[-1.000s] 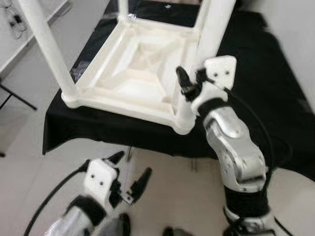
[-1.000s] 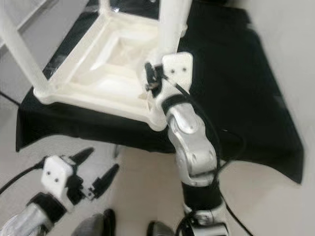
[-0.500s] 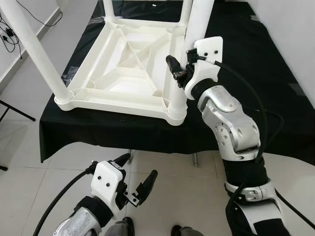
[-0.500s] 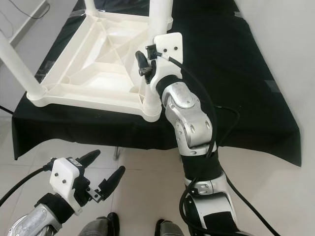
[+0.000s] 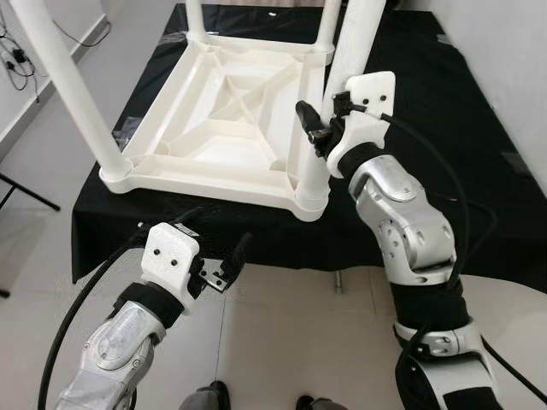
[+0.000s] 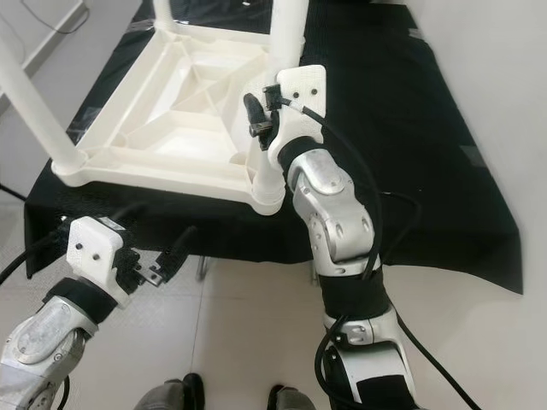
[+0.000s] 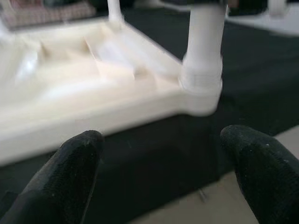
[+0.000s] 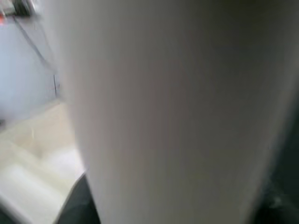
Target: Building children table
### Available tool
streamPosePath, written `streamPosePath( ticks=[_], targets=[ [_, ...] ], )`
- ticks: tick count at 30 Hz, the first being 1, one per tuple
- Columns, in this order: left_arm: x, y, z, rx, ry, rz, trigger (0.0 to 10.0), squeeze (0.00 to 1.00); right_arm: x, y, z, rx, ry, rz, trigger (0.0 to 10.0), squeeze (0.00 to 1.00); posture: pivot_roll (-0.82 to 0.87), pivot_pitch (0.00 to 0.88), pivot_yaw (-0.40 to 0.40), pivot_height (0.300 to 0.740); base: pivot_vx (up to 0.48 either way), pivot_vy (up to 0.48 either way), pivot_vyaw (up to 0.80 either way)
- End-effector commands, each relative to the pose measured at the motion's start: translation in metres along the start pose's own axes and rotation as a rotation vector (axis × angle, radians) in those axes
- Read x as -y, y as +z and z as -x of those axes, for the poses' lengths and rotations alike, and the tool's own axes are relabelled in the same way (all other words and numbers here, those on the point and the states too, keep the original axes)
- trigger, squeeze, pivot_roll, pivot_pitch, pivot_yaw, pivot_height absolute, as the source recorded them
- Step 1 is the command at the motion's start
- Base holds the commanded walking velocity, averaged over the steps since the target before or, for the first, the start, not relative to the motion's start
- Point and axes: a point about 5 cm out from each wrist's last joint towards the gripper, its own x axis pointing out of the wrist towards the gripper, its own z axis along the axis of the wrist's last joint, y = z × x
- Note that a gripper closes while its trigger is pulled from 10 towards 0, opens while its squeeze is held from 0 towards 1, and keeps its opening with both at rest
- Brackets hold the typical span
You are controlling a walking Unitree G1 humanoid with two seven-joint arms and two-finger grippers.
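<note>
A white plastic children's table (image 5: 226, 128) lies upside down on a black-draped table (image 5: 479, 171), its legs pointing up. My right gripper (image 5: 329, 115) is shut on the near right leg (image 5: 342, 60), a little above its socket at the corner (image 5: 312, 192). In the right wrist view that leg (image 8: 168, 107) stands close between the fingers. My left gripper (image 5: 218, 232) is open in front of the black cloth, just below the table's near edge. In the left wrist view the near right corner socket (image 7: 201, 88) lies ahead between its spread fingertips (image 7: 77, 154).
Another leg (image 5: 68, 85) rises at the near left corner, two more at the far side. The black cloth hangs over the front edge above a tiled floor (image 5: 282, 342). Cables (image 5: 13, 51) lie at the far left; a pale wall (image 5: 513, 51) stands on the right.
My left arm has risen a little, up to the black cloth's front edge, still open. The right gripper stays on the leg. The camera shifted slightly.
</note>
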Motion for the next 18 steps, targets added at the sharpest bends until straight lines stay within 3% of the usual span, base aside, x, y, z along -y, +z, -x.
streamPosePath(
  ticks=[1,4,5,6,10,11,13,14,15,18],
  targets=[
    [0.003,-0.006,0.001,-0.027,-0.003,0.031,10.0,0.00,0.003,-0.010,-0.001,-0.051,-0.004,-0.025,10.0,1.00,0.05,0.242,-0.038,0.740,0.000,0.000,0.00],
    [0.005,-0.010,0.004,-0.041,0.003,0.039,10.0,0.00,0.003,-0.008,-0.002,-0.034,0.026,-0.039,10.0,1.00,0.05,0.244,-0.039,0.740,0.000,0.000,0.00],
    [0.006,-0.012,0.005,-0.048,0.013,0.049,10.0,0.00,0.002,-0.005,-0.003,-0.020,0.064,-0.047,10.0,0.89,0.05,0.244,-0.042,0.740,0.000,0.000,0.00],
    [0.006,-0.013,0.006,-0.053,0.019,0.052,10.0,0.00,0.000,-0.001,-0.003,-0.003,0.124,-0.057,10.0,0.00,0.05,0.244,-0.044,0.740,0.000,0.000,0.00],
    [0.009,-0.013,0.007,-0.057,0.023,0.069,10.0,0.00,-0.004,0.005,-0.004,0.013,0.259,-0.052,10.0,0.00,0.06,0.245,-0.052,0.740,0.000,0.000,0.00],
    [0.013,-0.012,0.008,-0.060,0.014,0.089,10.0,0.00,-0.006,0.008,-0.004,0.029,0.368,-0.037,10.0,0.00,0.06,0.248,-0.055,0.740,0.000,0.000,0.00],
    [0.014,-0.012,0.009,-0.062,0.008,0.097,10.0,0.00,-0.007,0.009,-0.004,0.038,0.412,-0.031,10.0,0.00,0.06,0.248,-0.055,0.740,0.000,0.000,0.00],
    [0.018,-0.013,0.013,-0.066,-0.007,0.115,10.0,0.00,-0.008,0.012,-0.003,0.059,0.515,-0.022,10.0,0.00,0.06,0.251,-0.057,0.740,0.000,0.000,0.00],
    [0.018,-0.013,0.013,-0.066,-0.007,0.115,10.0,0.00,-0.008,0.012,-0.003,0.059,0.515,-0.022,10.0,0.00,0.06,0.251,-0.057,0.740,0.000,0.000,0.00],
    [0.026,-0.013,0.020,-0.071,-0.055,0.149,10.0,0.00,-0.005,0.016,0.000,0.097,0.699,0.016,10.0,0.00,0.07,0.255,-0.059,0.740,0.000,0.000,0.00]
  ],
)
